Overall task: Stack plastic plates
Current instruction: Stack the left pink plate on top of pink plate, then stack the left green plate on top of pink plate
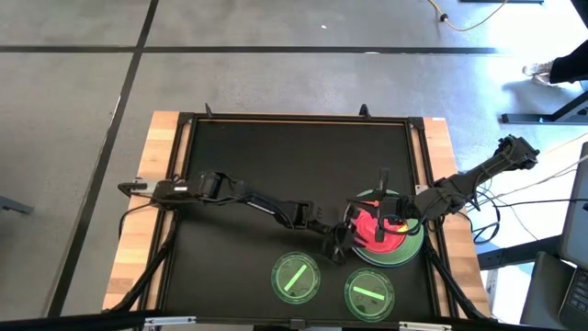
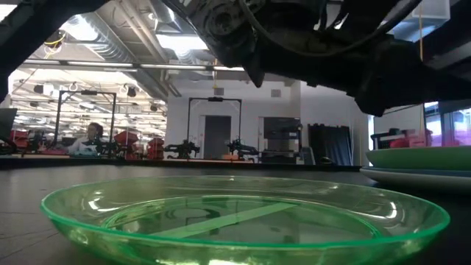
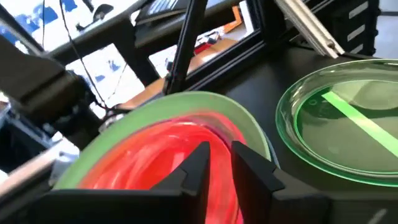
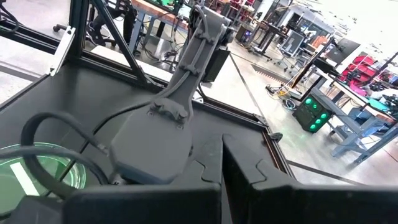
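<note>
From overhead I see the desk [image 1: 276, 165] covered by a black mat inside a black frame, with wooden edges showing at both sides, standing on a grey floor [image 1: 73, 83] crossed by dark lines. My level camera looks across the mat into a wide workshop with ceiling lights, other rigs and a seated person [image 2: 93, 136] far back.

The stack of plates [image 1: 393, 246] sits toward the right side of the desk near its front edge: a large green plate [image 3: 155, 112] shows at the rim, a pale plate just beneath it, and a translucent pink plate [image 3: 155, 162] lies on top, inside the green rim. Two small translucent green plates with a centre stripe lie flat and apart from the stack along the front edge, one [image 1: 296, 276] to the left and another [image 1: 368, 291] just beside the stack.

My left gripper [image 3: 219, 163] is over the stack's left edge, its fingers narrowed with only a slim gap, directly above the pink plate; I cannot tell whether they pinch its rim. My right gripper [image 1: 397, 223] is over the stack from the right side, and in its own wrist camera the fingers look drawn together with just a thin slit between them, nothing seen held.
</note>
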{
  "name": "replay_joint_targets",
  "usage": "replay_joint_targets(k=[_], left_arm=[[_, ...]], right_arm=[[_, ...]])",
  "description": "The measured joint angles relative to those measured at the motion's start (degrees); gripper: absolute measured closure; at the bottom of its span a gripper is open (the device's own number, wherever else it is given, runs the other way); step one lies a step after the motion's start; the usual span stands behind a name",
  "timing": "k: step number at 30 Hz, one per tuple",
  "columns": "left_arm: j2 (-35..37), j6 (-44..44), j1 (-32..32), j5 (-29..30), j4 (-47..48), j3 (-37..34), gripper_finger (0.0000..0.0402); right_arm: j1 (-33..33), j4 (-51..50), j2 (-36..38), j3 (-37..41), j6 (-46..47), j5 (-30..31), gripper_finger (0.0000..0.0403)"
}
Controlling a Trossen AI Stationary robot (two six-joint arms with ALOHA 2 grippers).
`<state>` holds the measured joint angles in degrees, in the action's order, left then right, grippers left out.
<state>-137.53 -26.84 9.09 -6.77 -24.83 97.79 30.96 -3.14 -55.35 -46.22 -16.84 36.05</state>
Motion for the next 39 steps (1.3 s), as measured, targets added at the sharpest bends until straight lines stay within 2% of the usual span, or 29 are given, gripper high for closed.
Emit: replay_joint_targets(k=[3,7,11,14,16,23,27,31,35,37,39], left_arm=[[0.44,1.33,0.36,4.02,1.64,0.01,0.0329],[3.55,1.03,1.06,11.84,9.45,0.01,0.0326],[9.0,1.98,1.04,10.58,21.32,-1.55,0.0326],[15.13,4.23,0.67,10.66,24.54,-7.86,0.0326],[20.87,5.26,0.54,13.12,23.07,-14.89,0.0327],[40.84,12.5,2.78,19.39,7.62,-43.77,0.0329],[48.81,16.85,5.26,22.0,1.43,-56.1,0.033],[52.24,20.3,7.42,24.05,-3.57,-63.99,0.033],[52.35,23.05,9.13,24.88,-7.85,-68.48,0.033],[52.33,24.47,10.01,24.93,-8.28,-69.7,0.033],[52.33,25.47,11.02,25.28,-8.59,-70.8,0.033]], right_arm=[[0.0,0.0,0.0,0.0,0.0,0.0,0.04],[0.0,-0.48,-0.02,0.0,0.02,0.0,0.04],[0.02,-1.52,-0.01,0.0,0.04,-0.02,0.04],[0.02,-1.81,-0.02,0.0,0.52,-0.02,0.04],[0.02,-1.86,-0.02,0.0,0.59,-0.02,0.04],[0.02,-0.53,-1.09,0.0,2.43,-0.28,0.04],[0.02,1.1,-3.64,0.0,2.0,-1.07,0.04],[-1.0,4.79,-7.95,0.0,1.97,-2.01,0.04],[-2.47,11.44,-12.99,-0.01,3.69,-4.71,0.04],[-3.14,13.48,-15.93,-0.02,7.78,-8.46,0.04],[-3.84,15.49,-19.28,-0.02,13.03,-14.95,0.04]])
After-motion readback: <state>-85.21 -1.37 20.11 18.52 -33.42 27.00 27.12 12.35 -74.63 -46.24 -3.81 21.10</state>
